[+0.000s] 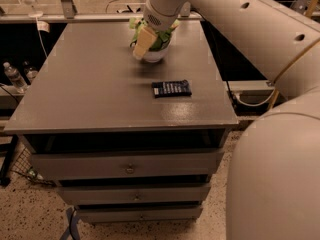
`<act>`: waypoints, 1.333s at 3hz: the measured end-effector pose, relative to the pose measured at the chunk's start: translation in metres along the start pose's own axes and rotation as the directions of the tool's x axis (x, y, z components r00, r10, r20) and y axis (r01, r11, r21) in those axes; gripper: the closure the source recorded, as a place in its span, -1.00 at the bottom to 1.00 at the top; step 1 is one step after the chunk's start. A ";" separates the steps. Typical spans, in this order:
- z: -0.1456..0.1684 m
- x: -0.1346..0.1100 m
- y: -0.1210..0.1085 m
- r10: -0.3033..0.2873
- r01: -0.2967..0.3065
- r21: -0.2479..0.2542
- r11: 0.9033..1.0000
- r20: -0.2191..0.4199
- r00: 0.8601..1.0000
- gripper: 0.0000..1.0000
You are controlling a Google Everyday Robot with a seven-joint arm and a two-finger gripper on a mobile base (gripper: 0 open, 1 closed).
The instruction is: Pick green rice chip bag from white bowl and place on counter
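At the counter's (pixel 90 94) 12 o'clock the gripper (pixel 143 41) is seen at the green rice chip bag (pixel 163 35); its grip cannot be told; the white bowl (pixel 156 57) may be tipped if the bag is snagged

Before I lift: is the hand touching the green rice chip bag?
Cannot tell. Camera view: the hand overlaps the green rice chip bag in the white bowl; contact or gap is hidden.

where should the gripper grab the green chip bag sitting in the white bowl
Probably best to take the soft, shiny light-green snack bag by its crumpled top, which sticks up above the rim of the small round white bowl, coming from above; the rim blocks its sides. The gripper is over the bowl, at the bag.
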State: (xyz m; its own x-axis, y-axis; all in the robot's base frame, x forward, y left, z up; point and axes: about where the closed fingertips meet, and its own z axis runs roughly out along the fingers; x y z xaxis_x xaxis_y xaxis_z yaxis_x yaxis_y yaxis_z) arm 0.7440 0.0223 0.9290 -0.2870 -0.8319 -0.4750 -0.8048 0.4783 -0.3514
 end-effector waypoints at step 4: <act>-0.024 -0.012 -0.024 -0.030 0.027 0.063 0.998 0.055 0.998 1.00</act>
State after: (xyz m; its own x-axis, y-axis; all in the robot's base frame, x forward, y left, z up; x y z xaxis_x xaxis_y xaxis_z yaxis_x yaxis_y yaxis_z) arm 0.7542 0.0139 0.9629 -0.2335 -0.8291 -0.5079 -0.7778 0.4727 -0.4142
